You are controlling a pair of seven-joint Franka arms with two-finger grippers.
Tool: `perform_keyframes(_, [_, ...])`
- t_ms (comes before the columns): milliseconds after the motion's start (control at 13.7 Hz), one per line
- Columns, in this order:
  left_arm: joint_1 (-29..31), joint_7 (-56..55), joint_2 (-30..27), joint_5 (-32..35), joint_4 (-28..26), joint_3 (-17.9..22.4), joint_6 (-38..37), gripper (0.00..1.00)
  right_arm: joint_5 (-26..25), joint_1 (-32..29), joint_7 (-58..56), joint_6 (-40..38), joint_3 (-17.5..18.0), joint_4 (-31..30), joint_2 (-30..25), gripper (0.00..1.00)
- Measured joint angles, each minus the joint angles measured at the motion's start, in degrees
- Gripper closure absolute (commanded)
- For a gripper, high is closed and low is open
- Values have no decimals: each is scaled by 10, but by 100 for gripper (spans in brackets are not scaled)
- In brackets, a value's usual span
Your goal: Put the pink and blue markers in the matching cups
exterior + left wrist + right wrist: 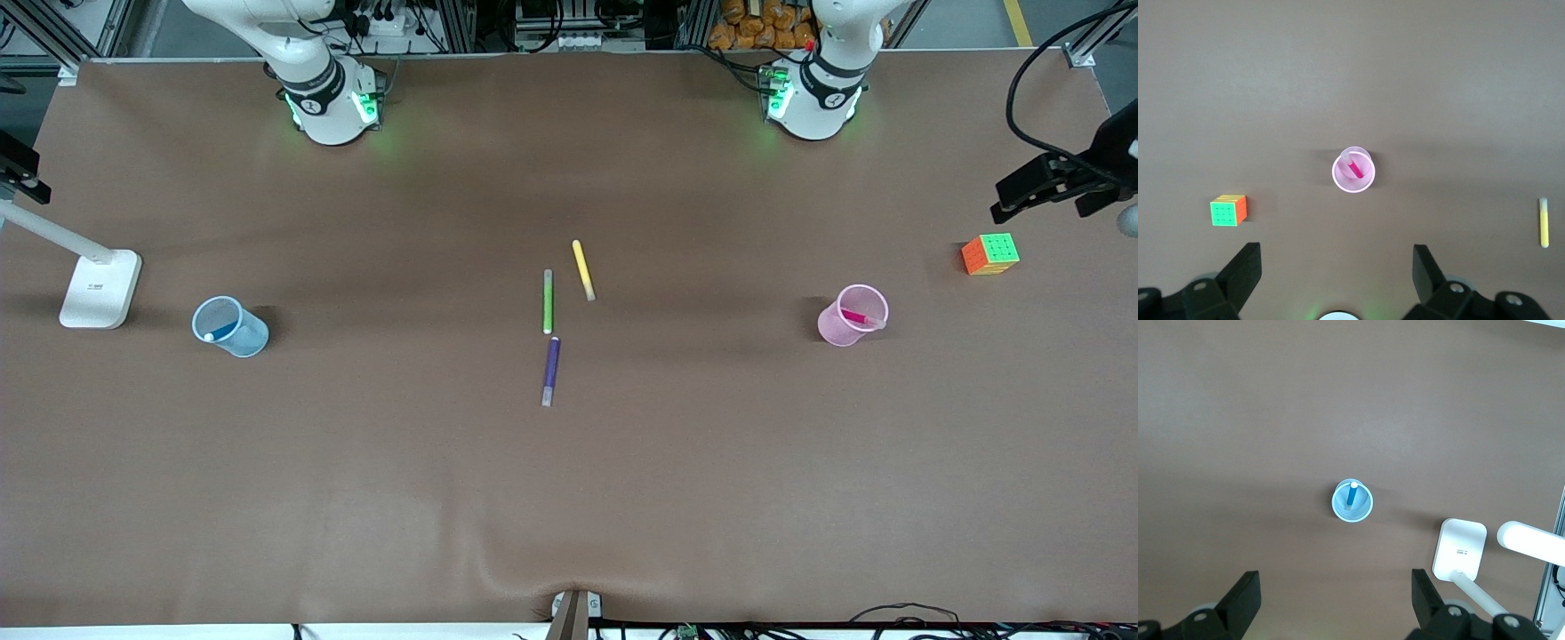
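Note:
The light blue cup [250, 340] stands upright toward the right arm's end of the table with the blue marker [220, 332] leaning inside it. The pale pink cup [830, 328] stands upright toward the left arm's end with the pink marker [858, 316] inside it. My left gripper [1337, 268] is open and empty, high over the table near the pink cup [1365, 184] and its pink marker [1354, 167]. My right gripper [1336, 590] is open and empty, high over the table near the blue cup [1364, 512] and its blue marker [1351, 496]. My left gripper shows in the front view.
A green marker [548, 301], a yellow marker [583, 269] and a purple marker [551, 370] lie at the table's middle. A colour cube [990, 254] sits beside the pink cup. A white lamp base [100, 288] stands beside the blue cup. My left gripper [1058, 178] overhangs the cube's end.

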Motion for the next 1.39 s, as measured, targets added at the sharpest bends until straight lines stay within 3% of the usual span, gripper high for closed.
perform_keyframes(73, [-14,18,-5,-2,0,22,-2,0,0,0,0,-1,0,2,0,0])
perform_keyframes(292, [-136,32,-17,-4,-8,145,-12,0,3,2,0,-2,1,4,1,0])
perform_keyframes(511, [-228,31,-34,-5,-40,216,-16,0,4,4,0,-6,2,4,3,0])
perform_keyframes(1095, [-280,10,-87,-5,-108,250,-14,0,14,9,0,-17,5,4,9,0])
perform_keyframes(1387, [-293,9,-125,-5,-166,269,27,0,31,9,0,-17,3,4,14,0])
